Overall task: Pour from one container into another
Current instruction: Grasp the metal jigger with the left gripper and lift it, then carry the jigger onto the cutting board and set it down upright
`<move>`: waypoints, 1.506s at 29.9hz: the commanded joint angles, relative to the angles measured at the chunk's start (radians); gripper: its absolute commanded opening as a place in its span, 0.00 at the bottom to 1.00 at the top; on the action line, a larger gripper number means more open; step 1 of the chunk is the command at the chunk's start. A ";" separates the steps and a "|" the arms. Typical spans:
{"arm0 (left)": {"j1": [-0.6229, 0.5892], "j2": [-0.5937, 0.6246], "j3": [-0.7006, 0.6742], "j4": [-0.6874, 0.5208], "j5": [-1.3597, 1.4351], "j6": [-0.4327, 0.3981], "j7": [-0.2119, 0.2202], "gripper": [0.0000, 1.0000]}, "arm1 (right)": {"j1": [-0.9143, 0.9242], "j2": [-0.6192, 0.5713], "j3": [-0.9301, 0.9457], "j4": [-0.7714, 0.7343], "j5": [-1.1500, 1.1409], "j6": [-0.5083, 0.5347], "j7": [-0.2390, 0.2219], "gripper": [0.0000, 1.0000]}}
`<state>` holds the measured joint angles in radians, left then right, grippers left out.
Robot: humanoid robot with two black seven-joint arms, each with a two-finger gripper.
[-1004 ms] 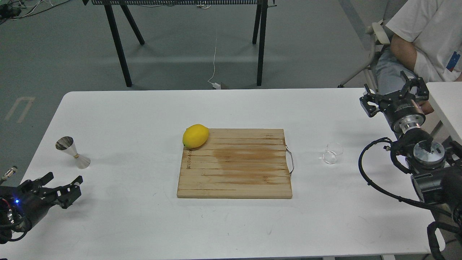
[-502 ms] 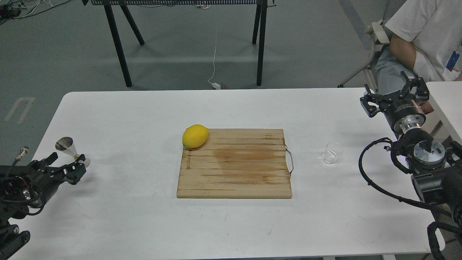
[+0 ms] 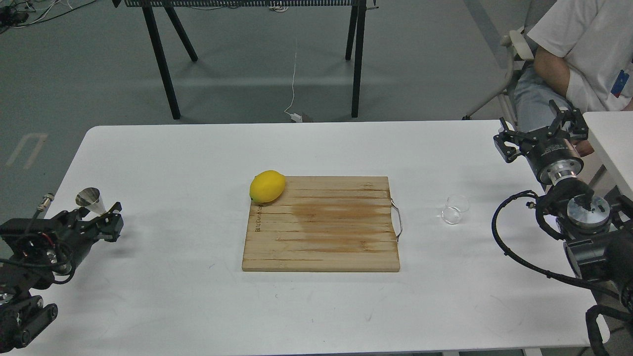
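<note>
Left gripper (image 3: 101, 223) closes on the jigger (image 3: 91, 200) near the table's (image 3: 316, 306) left edge. Right gripper (image 3: 541, 134), fingers spread, hovers beyond the beaker (image 3: 455, 209), right side.

lemon (image 3: 267, 186) on cutting board's (image 3: 321, 237) far-left corner
</note>
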<state>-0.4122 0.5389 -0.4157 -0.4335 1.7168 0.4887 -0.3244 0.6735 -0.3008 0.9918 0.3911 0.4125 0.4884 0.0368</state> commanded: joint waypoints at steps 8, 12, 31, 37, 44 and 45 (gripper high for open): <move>-0.005 -0.013 0.002 0.035 0.004 0.000 -0.044 0.29 | 0.000 0.000 -0.001 0.000 -0.001 0.000 0.000 1.00; 0.000 -0.014 0.003 0.035 0.004 0.000 -0.045 0.16 | 0.000 0.000 -0.001 0.000 -0.001 0.000 0.000 1.00; -0.194 0.131 0.003 -0.229 0.006 0.000 -0.058 0.07 | 0.003 -0.011 -0.001 0.003 -0.001 0.000 0.000 1.00; -0.315 0.144 0.006 -0.471 0.029 -0.059 -0.051 0.07 | 0.003 -0.054 0.005 0.002 0.000 0.000 0.000 1.00; -0.350 0.069 0.031 -0.657 0.229 -0.206 -0.041 0.05 | -0.006 -0.083 0.008 0.002 0.000 0.000 0.000 1.00; -0.352 0.037 0.031 -0.654 0.272 -0.214 -0.033 0.05 | -0.006 -0.083 0.010 0.002 0.000 0.000 0.000 1.00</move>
<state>-0.7551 0.6466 -0.3881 -1.0693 1.8842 0.3183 -0.3708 0.6691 -0.3776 0.9997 0.3927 0.4125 0.4888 0.0368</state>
